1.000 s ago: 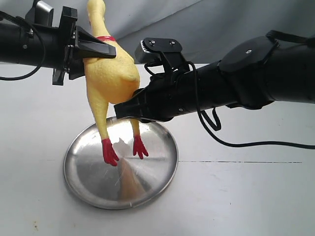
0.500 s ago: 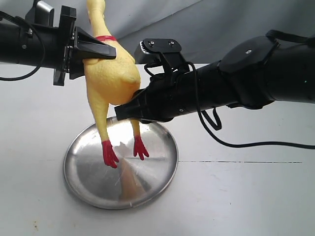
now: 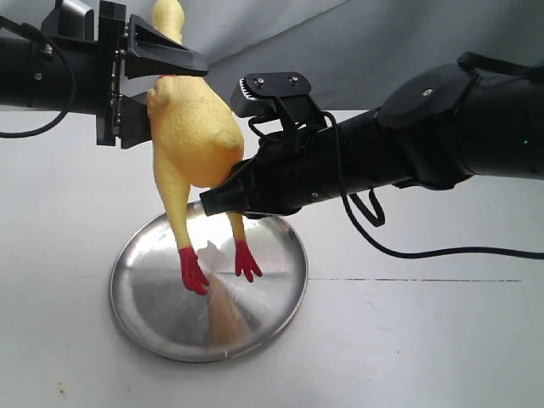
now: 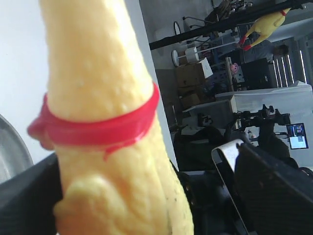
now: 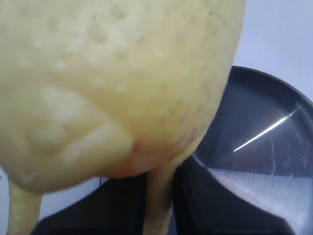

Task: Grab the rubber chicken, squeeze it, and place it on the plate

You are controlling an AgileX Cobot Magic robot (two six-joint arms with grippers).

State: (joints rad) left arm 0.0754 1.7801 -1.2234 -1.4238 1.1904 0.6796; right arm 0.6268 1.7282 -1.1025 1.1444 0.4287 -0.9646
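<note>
The yellow rubber chicken (image 3: 191,136) hangs upright over the steel plate (image 3: 272,289), its red feet just above the metal. My left gripper (image 3: 166,93) is open around the neck. One finger crosses right at the red collar (image 4: 98,127), and the other rests against the body's far side. In the left wrist view the far finger (image 4: 274,191) stands well off the chicken (image 4: 112,186). My right gripper (image 3: 223,194) is shut on one thin leg just under the plump body. The right wrist view shows that leg (image 5: 159,200) pinched between dark fingers, with the plate (image 5: 264,147) behind.
A black cable (image 3: 425,251) trails over the white table at the right. The right arm's thick black forearm (image 3: 408,144) crosses above the plate's far side. A grey backdrop stands behind. Another toy chicken (image 4: 264,24) hangs far off in the left wrist view.
My left gripper's fingers have spread apart off the chicken's neck. The chicken has sagged a little lower, still held by its leg in the right gripper.
</note>
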